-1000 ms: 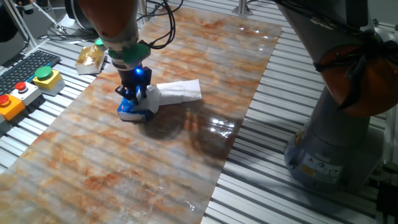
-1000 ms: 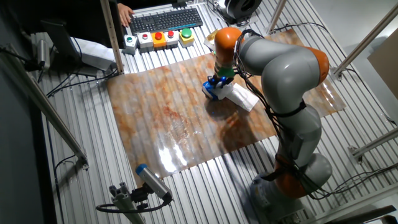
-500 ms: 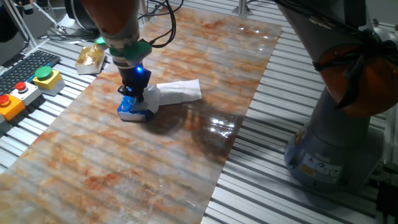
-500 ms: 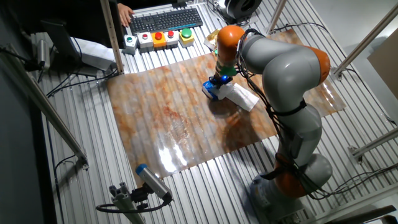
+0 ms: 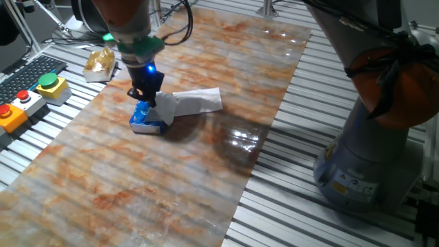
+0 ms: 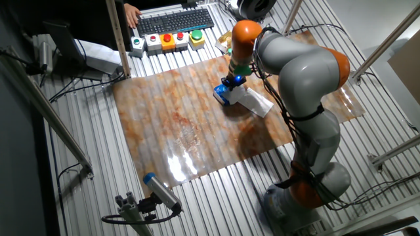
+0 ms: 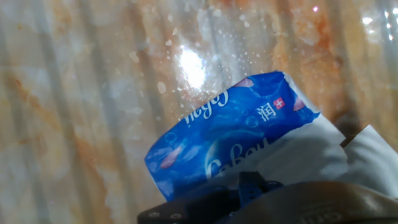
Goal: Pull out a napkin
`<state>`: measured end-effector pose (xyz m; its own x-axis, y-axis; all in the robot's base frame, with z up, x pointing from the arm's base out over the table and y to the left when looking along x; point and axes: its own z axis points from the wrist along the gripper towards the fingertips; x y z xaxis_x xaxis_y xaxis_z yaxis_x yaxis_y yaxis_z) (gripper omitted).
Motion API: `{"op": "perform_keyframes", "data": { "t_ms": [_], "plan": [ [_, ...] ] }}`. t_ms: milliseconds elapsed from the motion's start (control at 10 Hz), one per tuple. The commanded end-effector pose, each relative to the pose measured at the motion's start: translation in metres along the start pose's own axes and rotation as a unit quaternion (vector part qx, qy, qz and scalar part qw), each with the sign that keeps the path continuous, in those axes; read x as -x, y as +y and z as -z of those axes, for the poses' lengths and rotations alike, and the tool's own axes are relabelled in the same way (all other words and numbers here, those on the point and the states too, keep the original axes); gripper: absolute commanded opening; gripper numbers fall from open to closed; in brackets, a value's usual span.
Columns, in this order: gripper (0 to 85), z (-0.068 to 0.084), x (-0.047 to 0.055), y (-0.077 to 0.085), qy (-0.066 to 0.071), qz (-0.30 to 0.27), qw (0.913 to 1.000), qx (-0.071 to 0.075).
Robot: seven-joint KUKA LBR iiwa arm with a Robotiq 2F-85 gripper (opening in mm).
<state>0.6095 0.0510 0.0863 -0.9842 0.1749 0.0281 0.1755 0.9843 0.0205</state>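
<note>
The blue-and-white tissue packet [image 5: 146, 122] lies on the marbled table mat [image 5: 206, 158]. A white napkin [image 5: 196, 101] stretches from the packet's top to the right, flat on the mat. My gripper [image 5: 147, 95] hangs just above the packet, its fingers closed on the napkin's near end. In the other fixed view the gripper [image 6: 233, 81] is over the packet [image 6: 222, 96], with the napkin [image 6: 254, 102] beside it. The hand view shows the packet [image 7: 227, 140] close below and white napkin paper [image 7: 301, 163] running up to my dark fingers [image 7: 249, 202].
A crumpled gold foil wrapper [image 5: 100, 62] lies at the mat's left edge. Button boxes [image 5: 49, 86] and a keyboard [image 6: 174, 20] stand to the left. The robot's base [image 5: 370, 158] is off the mat on the right.
My gripper has lifted slightly off the packet. The near end of the napkin has risen with it. The packet has stayed put.
</note>
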Motion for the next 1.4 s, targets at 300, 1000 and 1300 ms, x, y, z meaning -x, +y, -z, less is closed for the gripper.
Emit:
{"op": "perform_keyframes", "data": {
  "t_ms": [300,1000,1300],
  "plan": [
    [51.0,-0.003,0.001,0.001,-0.029,-0.029,0.9983,-0.041],
    [68.0,-0.024,-0.008,-0.003,-0.04,-0.042,0.9978,-0.033],
    [68.0,-0.024,-0.009,-0.004,-0.038,-0.041,0.998,-0.03]
  ]
}}
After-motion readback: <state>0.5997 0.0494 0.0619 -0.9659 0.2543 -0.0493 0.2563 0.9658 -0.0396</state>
